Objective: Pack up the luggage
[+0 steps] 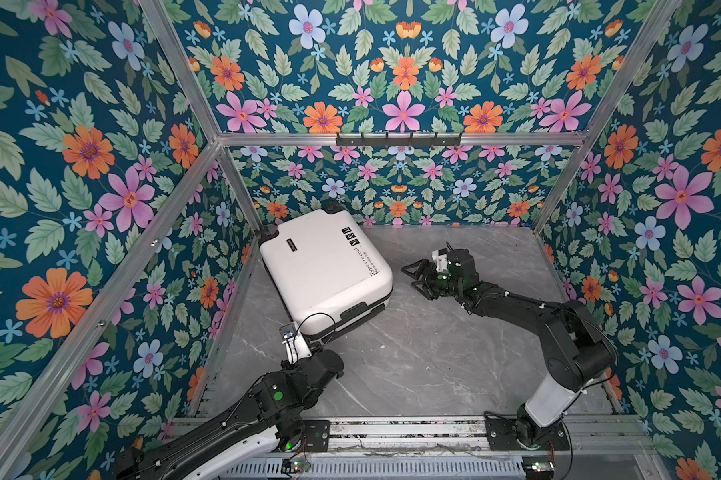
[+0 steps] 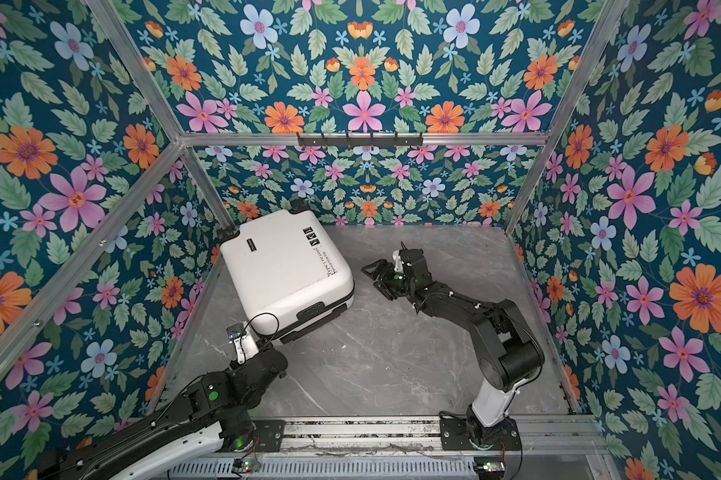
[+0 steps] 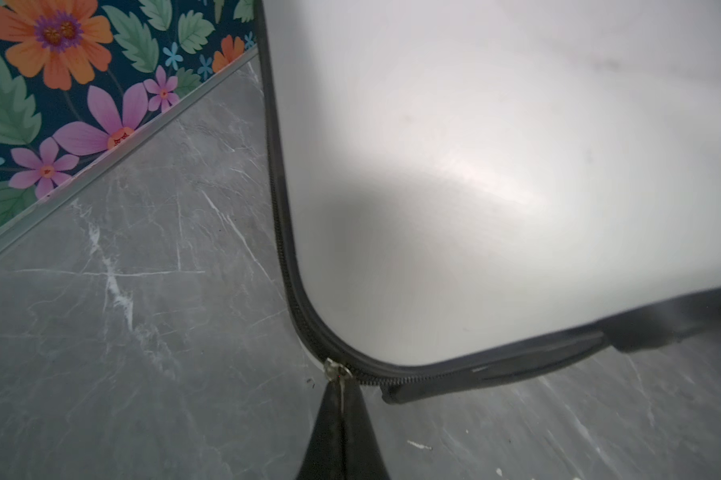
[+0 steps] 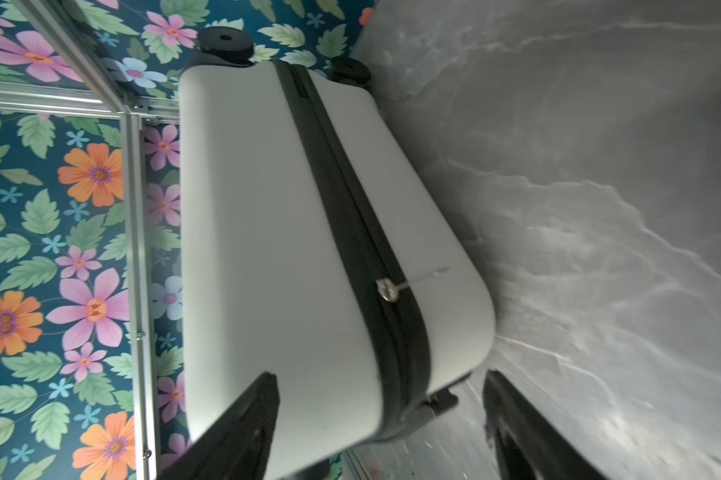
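At luggage [image 3: 516, 166] corner, left end effector [image 3: 342, 392] apparently pinches zipper pull [image 3: 337, 370].

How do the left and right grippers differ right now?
The left gripper is shut on the zipper pull at a corner of the luggage; the right gripper is open, holding nothing. The left touches the luggage; the right stands apart, off its side. Both point at the luggage.

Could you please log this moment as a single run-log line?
suitcase: lid down, lying flat | left gripper: shut on zipper pull | right gripper: open, beside suitcase
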Robot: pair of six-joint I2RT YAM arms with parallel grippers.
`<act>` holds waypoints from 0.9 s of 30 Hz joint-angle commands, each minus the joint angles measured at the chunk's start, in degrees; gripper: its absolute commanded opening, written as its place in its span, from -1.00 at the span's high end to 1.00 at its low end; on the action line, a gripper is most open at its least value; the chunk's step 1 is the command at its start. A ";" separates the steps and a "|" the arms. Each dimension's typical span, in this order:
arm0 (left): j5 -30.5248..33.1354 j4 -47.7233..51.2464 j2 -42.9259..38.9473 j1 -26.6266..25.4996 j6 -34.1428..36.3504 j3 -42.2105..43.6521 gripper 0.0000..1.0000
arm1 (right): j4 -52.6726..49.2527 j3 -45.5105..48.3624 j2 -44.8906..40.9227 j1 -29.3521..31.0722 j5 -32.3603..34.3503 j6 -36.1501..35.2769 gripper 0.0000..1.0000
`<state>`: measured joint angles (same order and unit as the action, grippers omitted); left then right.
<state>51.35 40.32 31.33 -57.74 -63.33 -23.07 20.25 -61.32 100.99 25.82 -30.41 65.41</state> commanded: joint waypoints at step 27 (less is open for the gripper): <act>-4.09 -8.33 4.13 2.45 3.96 -0.17 1.00 | -11.37 -37.39 22.86 0.03 -8.59 -10.47 -0.66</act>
<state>49.28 36.25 34.79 -55.37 -61.08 -23.05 11.77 -96.44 122.34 25.82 -37.95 59.27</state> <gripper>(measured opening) 0.050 0.839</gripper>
